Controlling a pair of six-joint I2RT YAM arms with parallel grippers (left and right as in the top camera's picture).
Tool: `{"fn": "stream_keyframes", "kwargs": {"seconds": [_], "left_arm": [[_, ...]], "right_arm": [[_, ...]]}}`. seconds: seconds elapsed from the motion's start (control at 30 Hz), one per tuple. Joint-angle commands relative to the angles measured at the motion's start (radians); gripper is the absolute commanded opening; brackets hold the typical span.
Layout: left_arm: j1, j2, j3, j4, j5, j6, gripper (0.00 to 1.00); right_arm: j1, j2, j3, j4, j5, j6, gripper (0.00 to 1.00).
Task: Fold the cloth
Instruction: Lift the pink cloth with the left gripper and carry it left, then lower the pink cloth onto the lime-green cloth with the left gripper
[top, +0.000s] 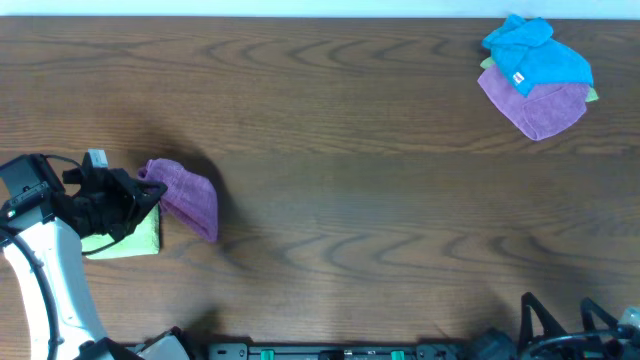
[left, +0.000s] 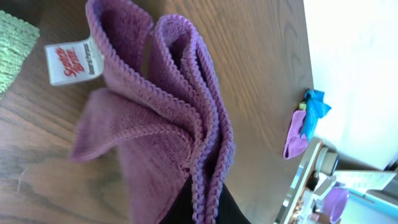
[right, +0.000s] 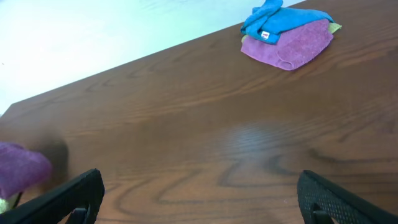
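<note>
Left fingers (left: 177, 210) clamped on cloth (left: 155, 112) — bunched folds beyond tips; right fingers (right: 74, 194) apart.

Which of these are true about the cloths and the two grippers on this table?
1. The left gripper is shut on the purple cloth. True.
2. The right gripper holds the blue cloth. False: it is open and empty; the blue cloth lies atop a pile at the table's far right.
3. A lime-green cloth lies beneath the left gripper. True.
4. The held purple cloth is spread flat. False: it is bunched in folds.
</note>
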Motion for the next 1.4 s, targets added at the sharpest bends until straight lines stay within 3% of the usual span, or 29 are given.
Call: {"fn": "stream_keyframes", "kwargs": {"seconds": [0.0,0.4,0.63,0.83,1.37], "left_arm": [[-0.004,-0.005,0.021,0.006,0.014,0.064,0.06],[-0.002,-0.008,0.025,0.014,-0.135,0.088,0.06],[-0.002,-0.142,0.024,0.013,-0.356,0.032,0.06],[-0.007,-0.185,0.008,0.03,-0.45,0.032,0.06],[-0.012,-0.218,-0.052,0.266,-0.451,-0.003,0.06]], "right_arm": [[-0.006,-0.001,-0.002,-0.001,0.011,0.01,0.99],[-0.006,-0.001,-0.002,-0.001,0.011,0.01,0.99],[-0.006,-0.001,-0.002,-0.001,0.011,0.01,0.99],[-0.006,-0.001,-0.002,-0.001,0.011,0.01,0.99],[-0.006,-0.001,-0.002,-0.001,0.011,0.01,0.99]]}}
